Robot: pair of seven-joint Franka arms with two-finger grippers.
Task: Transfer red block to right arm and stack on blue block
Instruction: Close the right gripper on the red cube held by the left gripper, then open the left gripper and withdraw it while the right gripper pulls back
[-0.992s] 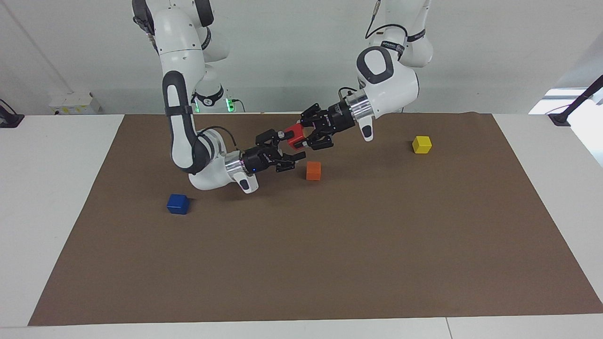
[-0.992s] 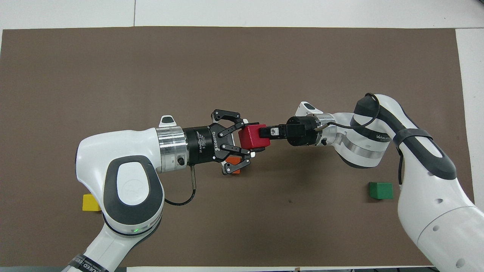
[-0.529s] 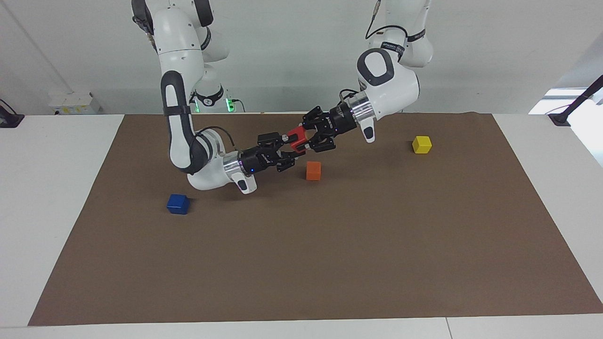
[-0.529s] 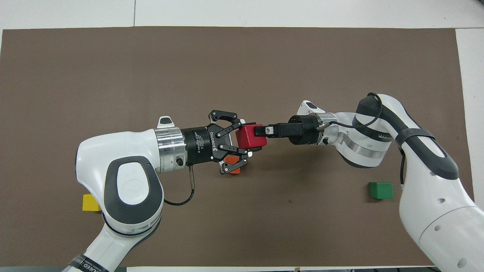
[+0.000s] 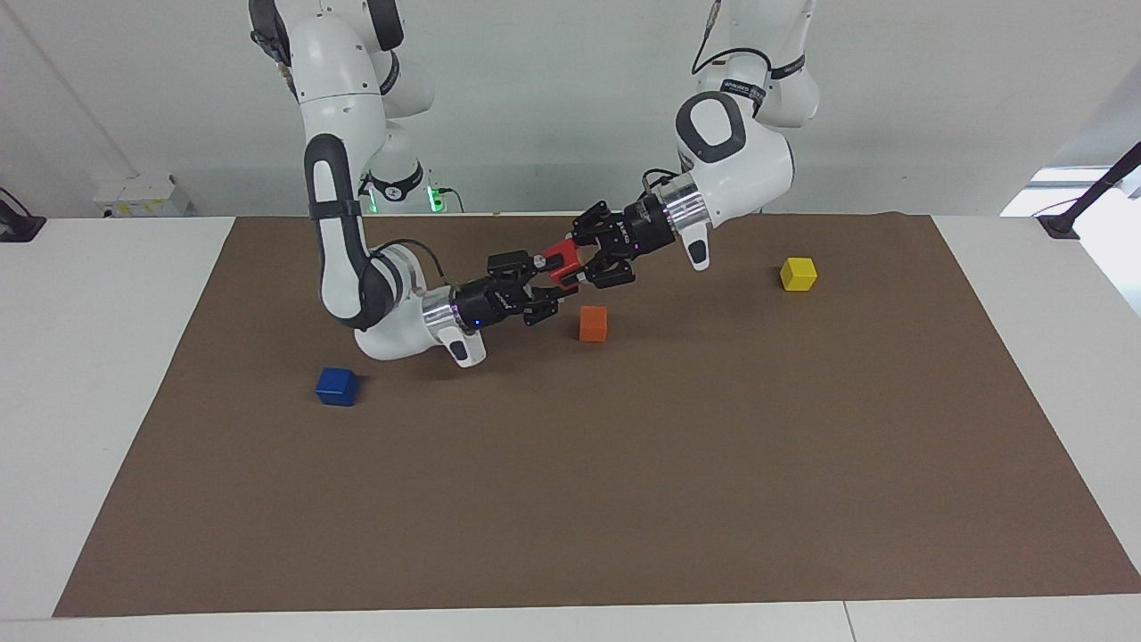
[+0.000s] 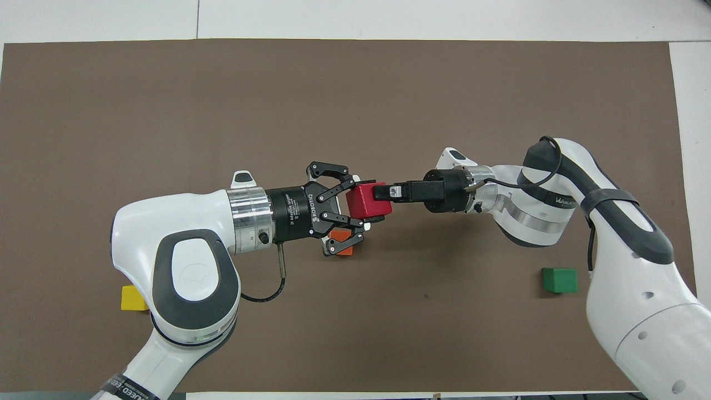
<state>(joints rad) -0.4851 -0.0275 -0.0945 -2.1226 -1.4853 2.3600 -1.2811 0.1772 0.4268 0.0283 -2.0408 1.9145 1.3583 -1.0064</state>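
**Desk:** Count?

**Operator:** I see five cubes and two arms. The left gripper (image 6: 359,203) is clamped on the red block (image 6: 371,201) in the air, and the right gripper (image 5: 545,285) meets it; I can't tell its hold. The orange cube (image 5: 593,323) is beneath. The blue block (image 5: 337,386) is well apart from both, with bare mat (image 5: 624,490) out to the edges.

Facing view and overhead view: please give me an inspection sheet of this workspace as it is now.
Surface: brown mat on white table.
Job's things: red block in the air between both grippers; blue block on the mat toward the right arm's end, nothing on it.
Clutter: orange block on the mat below the handover; yellow block and green block apart.
Grippers: left gripper shut on red block; right gripper at it too.
Cables: black cable looped at each wrist, clear of blocks.
Surroundings: white wall; nothing seen in the way.
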